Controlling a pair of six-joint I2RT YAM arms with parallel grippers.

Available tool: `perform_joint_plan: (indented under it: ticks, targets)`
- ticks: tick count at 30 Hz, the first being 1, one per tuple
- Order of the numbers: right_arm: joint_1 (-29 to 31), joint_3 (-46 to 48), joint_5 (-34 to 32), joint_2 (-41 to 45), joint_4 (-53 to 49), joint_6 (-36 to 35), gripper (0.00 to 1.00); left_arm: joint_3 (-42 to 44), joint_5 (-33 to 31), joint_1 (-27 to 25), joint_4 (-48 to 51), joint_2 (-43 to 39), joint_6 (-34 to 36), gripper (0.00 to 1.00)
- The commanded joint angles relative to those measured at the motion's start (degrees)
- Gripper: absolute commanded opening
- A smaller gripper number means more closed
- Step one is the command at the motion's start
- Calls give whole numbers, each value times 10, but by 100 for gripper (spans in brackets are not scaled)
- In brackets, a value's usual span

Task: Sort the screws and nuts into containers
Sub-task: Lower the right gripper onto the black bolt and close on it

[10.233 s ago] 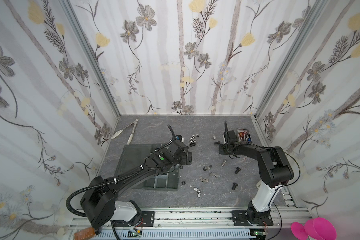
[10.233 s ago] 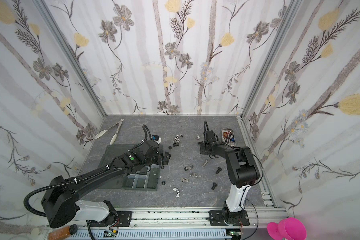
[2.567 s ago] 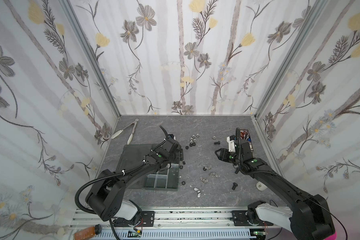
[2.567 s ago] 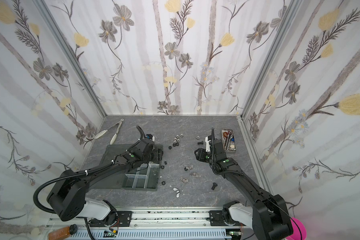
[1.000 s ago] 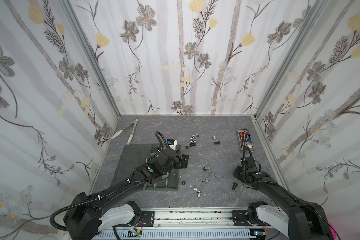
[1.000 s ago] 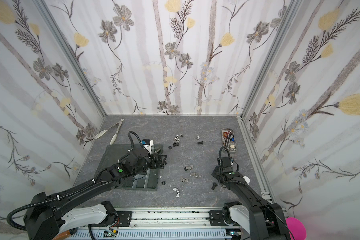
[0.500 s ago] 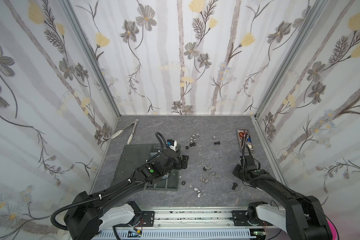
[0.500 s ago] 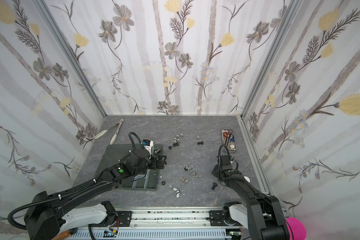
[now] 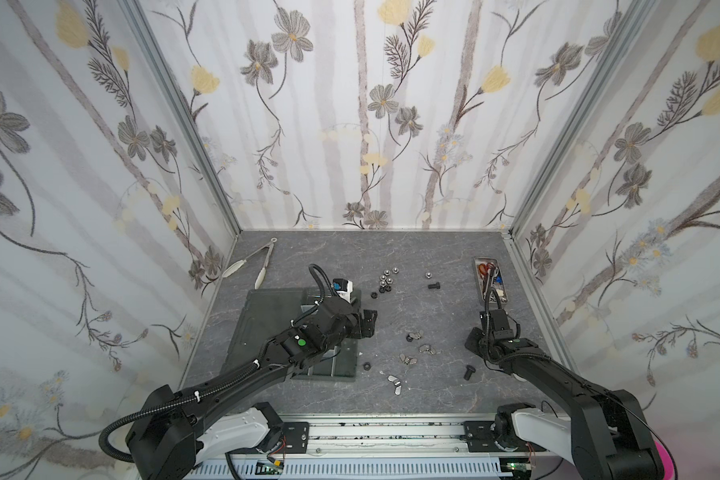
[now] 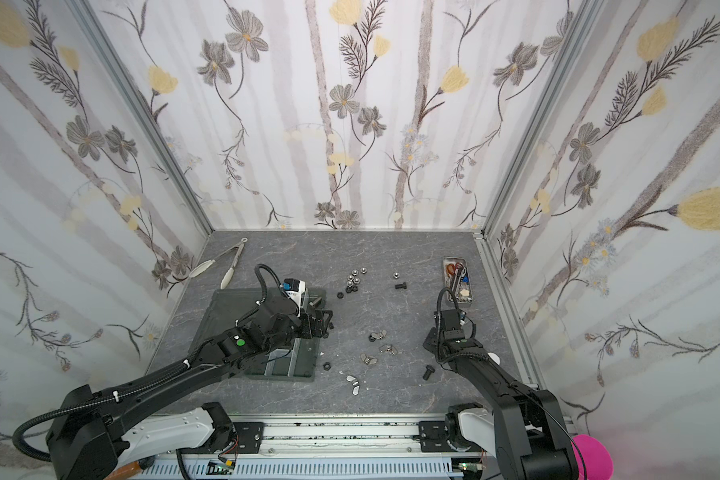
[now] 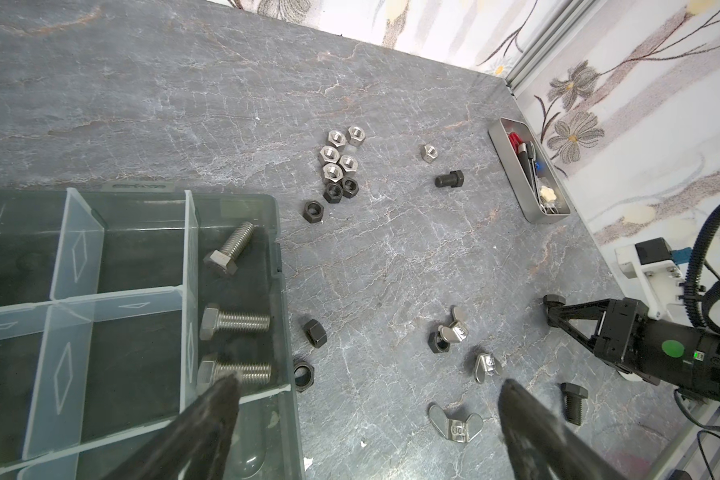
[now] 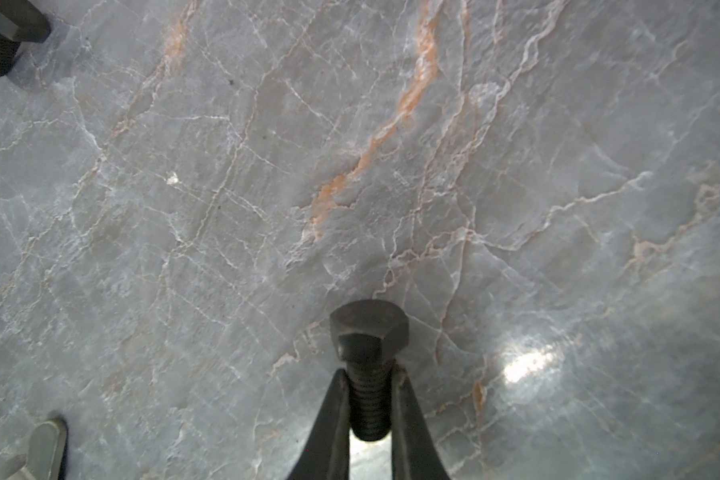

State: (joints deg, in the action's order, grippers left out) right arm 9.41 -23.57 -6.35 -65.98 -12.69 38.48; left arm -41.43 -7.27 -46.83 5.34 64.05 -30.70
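Note:
My right gripper [image 12: 370, 374] is shut on the threaded shank of a black screw [image 12: 368, 345], low over the table at the near right [image 9: 472, 336]. My left gripper [image 11: 368, 386] is open and holds nothing. It hangs over the right edge of the dark grey organiser tray [image 11: 283, 291], above a black nut [image 11: 303, 374] and a wing nut [image 11: 454, 426]. Three silver screws [image 11: 233, 322] lie in the tray's right-hand containers. Loose on the table are silver nuts [image 11: 339, 156], black nuts [image 11: 316, 332] and two more black screws [image 11: 449, 180] [image 11: 574, 401].
Metal tongs [image 9: 258, 262] lie at the far left by the wall. A narrow metal tray of scissors [image 9: 489, 282] sits along the right wall, just behind my right arm. Patterned walls close three sides; a rail [image 9: 391, 432] runs along the near edge.
My right gripper has shut on the black screw and shifted slightly left and away. The left arm has stayed where it was, still open.

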Motion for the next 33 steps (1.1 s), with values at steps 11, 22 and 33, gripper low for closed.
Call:
perform_joint_plan:
  ticks: [11, 22, 33]
  targets:
    - [18, -40, 56, 47, -15, -33, 5, -10, -19, 1, 10, -23, -9, 97]
    - [110, -138, 108, 8, 13, -53, 2, -12, -81, 1, 74, -88, -13, 97]
    - [222, -305, 134, -158, 40, -92, 0, -13, -136, 8, 137, -150, -17, 97]
